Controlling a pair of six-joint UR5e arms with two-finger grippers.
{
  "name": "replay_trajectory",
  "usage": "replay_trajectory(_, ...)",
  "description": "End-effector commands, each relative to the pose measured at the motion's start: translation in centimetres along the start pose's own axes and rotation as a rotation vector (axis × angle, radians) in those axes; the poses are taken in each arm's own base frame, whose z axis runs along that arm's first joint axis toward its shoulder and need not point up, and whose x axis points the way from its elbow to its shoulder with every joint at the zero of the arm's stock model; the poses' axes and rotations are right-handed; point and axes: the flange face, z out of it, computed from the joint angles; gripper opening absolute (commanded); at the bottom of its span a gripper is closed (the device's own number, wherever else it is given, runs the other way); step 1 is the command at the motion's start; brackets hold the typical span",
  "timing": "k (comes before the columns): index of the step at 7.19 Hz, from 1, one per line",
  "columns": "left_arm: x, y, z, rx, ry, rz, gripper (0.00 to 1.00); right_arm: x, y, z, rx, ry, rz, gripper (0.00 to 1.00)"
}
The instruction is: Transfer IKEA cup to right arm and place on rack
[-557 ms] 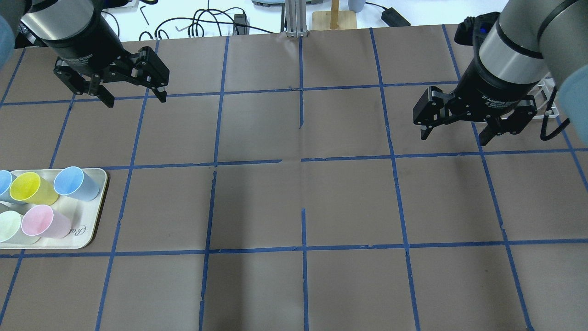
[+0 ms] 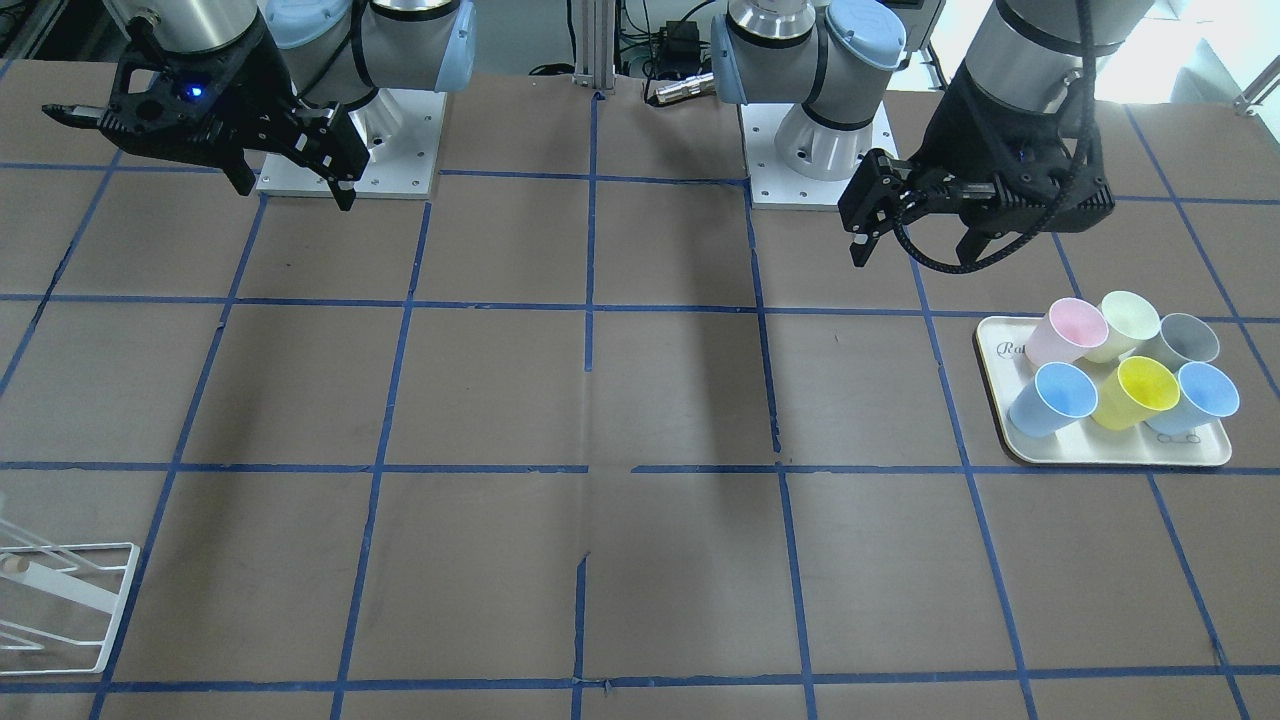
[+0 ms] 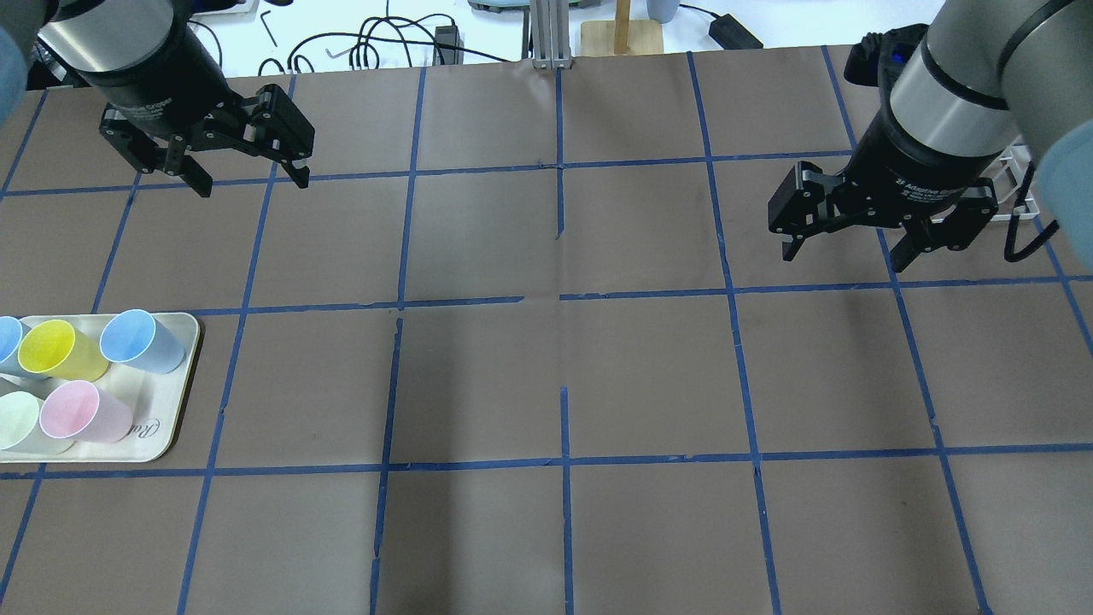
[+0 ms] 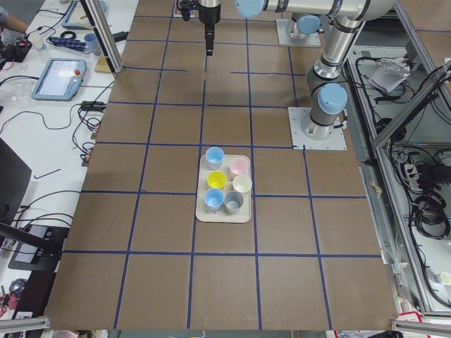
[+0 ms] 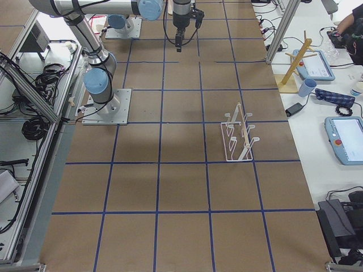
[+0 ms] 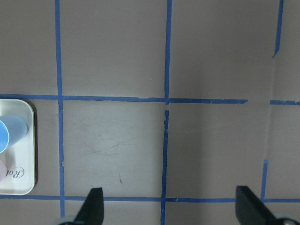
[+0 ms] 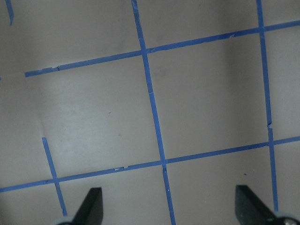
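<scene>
Left tool (image 3: 254, 184) is spread wide with nothing between its fingers; it hangs above the table (image 3: 546, 384) and touches nothing. Right tool (image 3: 844, 254) is the same, spread wide and empty above the table, well apart from the left one. Both wrist views show two fingertips far apart at the bottom edge, with only table and blue tape lines (image 7: 152, 108) between them. Counts: 2 tools, 1 tray (image 3: 162, 423), 6 cups, 1 rack (image 5: 238, 140). All the cups stand mouth-up on the tray in two rows of three. IKEA cup (image 3: 141, 340) is the pale blue one at the tray corner closest to the table's middle, just beside the yellow cup (image 3: 60, 350). A second blue cup (image 2: 1205, 392) is on the yellow one's other side. The other row has the pink cup (image 3: 85, 412), pale green cup (image 2: 1128, 318) and grey cup (image 2: 1185, 340). The tray sits at the robot's left end of the table, well apart from the left tool. The rack, white wire, stands upright at the robot's right end, partly hidden behind the right arm (image 3: 948, 94) in the overhead view.
</scene>
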Motion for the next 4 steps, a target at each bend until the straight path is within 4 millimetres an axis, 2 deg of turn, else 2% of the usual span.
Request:
replay_trajectory(1, 0.0, 0.0, 0.7, -0.012, 0.0, 0.006, 1.0, 0.2, -0.2, 0.2, -0.003, 0.0, 0.008, 1.0)
replay_trajectory(4, 0.0, 0.4, -0.4, -0.003, -0.001, 0.006, 1.0, 0.2, -0.2, 0.4, -0.01, -0.006, 0.008, 1.0)
